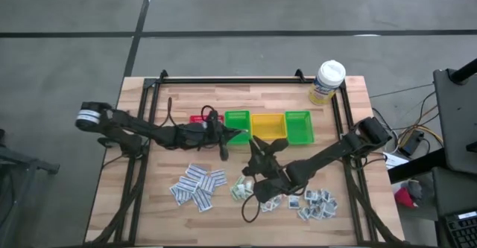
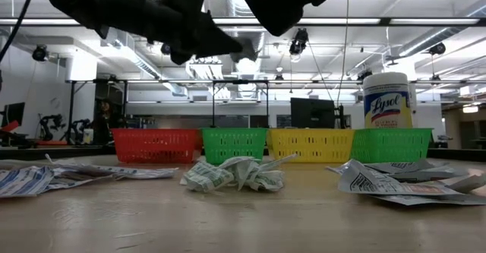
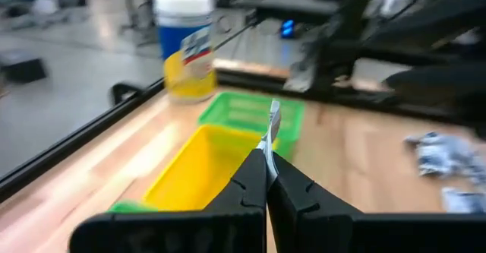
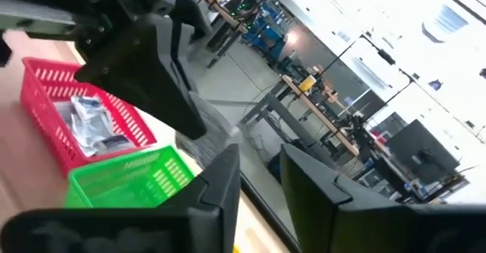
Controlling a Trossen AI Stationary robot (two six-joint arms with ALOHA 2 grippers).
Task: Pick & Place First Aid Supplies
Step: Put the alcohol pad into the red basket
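On the counter [image 1: 149,203], the red bin [image 4: 45,86] already holds a few packets [image 4: 95,128], so some sorting appears done, but most is left. The left pincer [image 3: 266,169] hangs over the row of bins, near the first green bin [image 1: 237,123], clenched on one thin white packet [image 3: 273,124] that stands up between its tips; this one looks about to be dropped into a bin. In front of the bins lie four loose heaps: striped strips [image 1: 197,185] at left, a crumpled green-printed clump [image 2: 231,173] in the middle, and two of small squarish packets [image 1: 317,203] at right. The right pincer [image 4: 258,169] hovers high up near the bins, close to the left one, its jaws parted and nothing between them. Past it sit the yellow bin [image 1: 268,126], a second green bin [image 1: 298,125] and a bottle [image 1: 328,80] at the far corner. The two arms crowd each other over the bins, which I judge the main obstacle.
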